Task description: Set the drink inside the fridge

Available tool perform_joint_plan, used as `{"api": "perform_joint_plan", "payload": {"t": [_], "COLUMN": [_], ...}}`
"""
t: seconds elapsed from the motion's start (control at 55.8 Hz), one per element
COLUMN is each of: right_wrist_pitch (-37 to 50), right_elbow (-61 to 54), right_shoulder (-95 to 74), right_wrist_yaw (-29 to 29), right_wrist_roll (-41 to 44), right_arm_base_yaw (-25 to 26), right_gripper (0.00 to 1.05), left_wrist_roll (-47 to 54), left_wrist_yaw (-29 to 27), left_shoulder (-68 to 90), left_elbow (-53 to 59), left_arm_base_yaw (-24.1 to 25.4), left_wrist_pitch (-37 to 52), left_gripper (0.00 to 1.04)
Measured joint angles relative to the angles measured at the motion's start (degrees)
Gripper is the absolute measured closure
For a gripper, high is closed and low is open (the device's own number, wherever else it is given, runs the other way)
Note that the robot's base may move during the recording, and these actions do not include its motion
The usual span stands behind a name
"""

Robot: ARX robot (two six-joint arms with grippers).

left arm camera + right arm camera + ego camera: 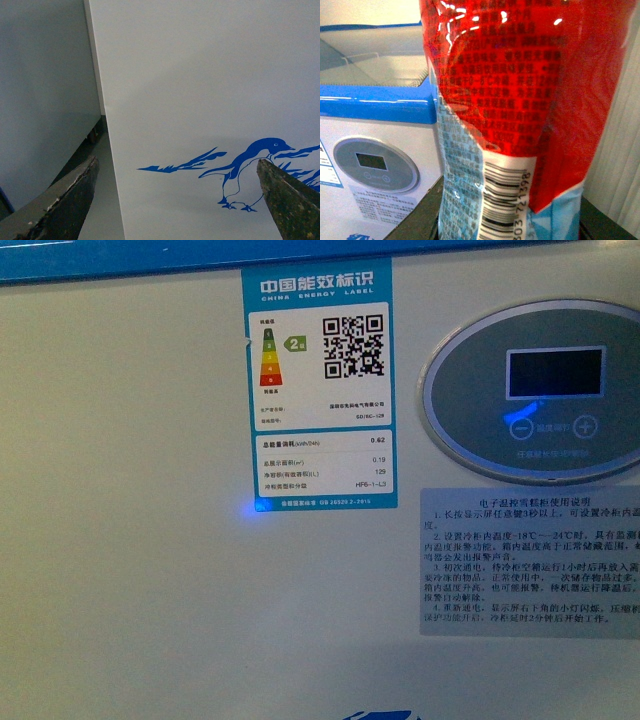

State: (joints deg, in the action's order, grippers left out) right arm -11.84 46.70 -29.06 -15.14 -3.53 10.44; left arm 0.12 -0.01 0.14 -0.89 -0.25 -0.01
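Note:
The drink fills the right wrist view: I see its red label with small print, a barcode and a light blue patch. My right gripper is shut on it; the dark fingers show at both sides of the bottle. The fridge, a white chest with a blue rim and glass lid, stands close beside the drink. Its white front wall fills the front view. My left gripper is open and empty, facing the fridge's wall with the blue penguin drawing.
An energy label, a round grey control panel with a dark display and a printed instruction sticker are on the fridge front. A grey wall stands beside the fridge's corner. A pale ribbed surface lies behind the drink.

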Motion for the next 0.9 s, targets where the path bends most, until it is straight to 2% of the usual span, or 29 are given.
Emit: {"api": "perform_joint_plan", "payload": {"t": [0.018, 0.072, 0.179, 0.341, 0.592, 0.897], "right_wrist_pitch": [0.57, 1.62, 3.72, 4.76, 6.08, 7.85], "right_elbow": [-0.5, -1.44, -4.59, -6.95, -8.87, -11.58], "right_shoulder": [0.2, 0.52, 1.51, 2.27, 3.28, 4.81], "right_wrist_yaw": [3.04, 6.91, 18.4, 24.44, 24.79, 23.32], "right_wrist_roll": [0.52, 1.11, 3.15, 4.09, 4.66, 2.8], "right_arm_base_yaw": [-2.16, -5.4, -14.6, -19.61, -18.32, -11.82], "right_gripper": [0.64, 0.64, 0.64, 0.64, 0.65, 0.65], "left_wrist_roll": [0.0, 0.0, 0.0, -0.02, 0.0, -0.02], "left_wrist_yaw": [0.02, 0.0, 0.02, 0.02, 0.0, 0.02], "left_shoulder": [0.0, 0.0, 0.0, 0.0, 0.0, 0.0], "left_elbow": [0.0, 0.0, 0.0, 0.0, 0.0, 0.0], "left_arm_base_yaw": [0.0, 0.0, 0.0, 0.0, 0.0, 0.0], "left_wrist_pitch": [0.0, 0.0, 0.0, 0.0, 0.0, 0.0], "left_gripper": [0.08, 0.08, 0.08, 0.08, 0.08, 0.08]}}
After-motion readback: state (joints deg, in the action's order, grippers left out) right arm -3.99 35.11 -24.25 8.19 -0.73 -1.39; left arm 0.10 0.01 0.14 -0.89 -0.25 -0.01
